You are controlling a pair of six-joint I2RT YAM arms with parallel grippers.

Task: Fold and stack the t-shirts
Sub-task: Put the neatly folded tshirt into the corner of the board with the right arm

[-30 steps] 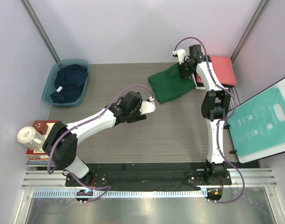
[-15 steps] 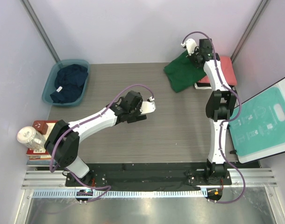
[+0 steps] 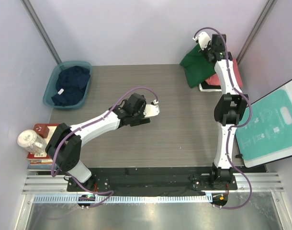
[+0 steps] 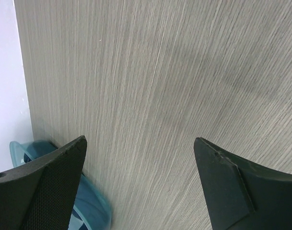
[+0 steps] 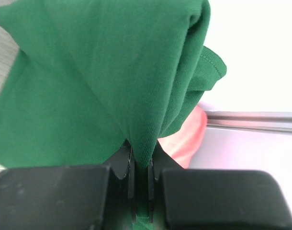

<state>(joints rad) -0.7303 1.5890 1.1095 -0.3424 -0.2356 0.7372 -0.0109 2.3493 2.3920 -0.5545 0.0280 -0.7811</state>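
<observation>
My right gripper [image 3: 207, 51] is shut on the folded dark green t-shirt [image 3: 197, 68] and holds it lifted at the back right, its lower part hanging over the left edge of the stack. In the right wrist view the green cloth [image 5: 103, 81] is pinched between the jaws, with the coral-red t-shirt [image 5: 184, 136] behind it. The coral-red t-shirt [image 3: 235, 73] tops the stack, with black and white edges [image 3: 208, 86] under it. The navy t-shirt [image 3: 69, 84] lies in the tub. My left gripper [image 3: 154, 111] is open and empty over the table's middle; its fingertips [image 4: 64, 163] frame bare tabletop.
A teal plastic tub [image 3: 50, 88] stands at the back left and its rim shows in the left wrist view [image 4: 95, 203]. A teal-and-white instruction board [image 3: 268, 127] leans at the right. A jar [image 3: 31, 141] and books [image 3: 43, 129] sit at the left edge.
My right gripper has carried the green t-shirt up and to the right, from the table toward the stack. The left arm has stayed almost still.
</observation>
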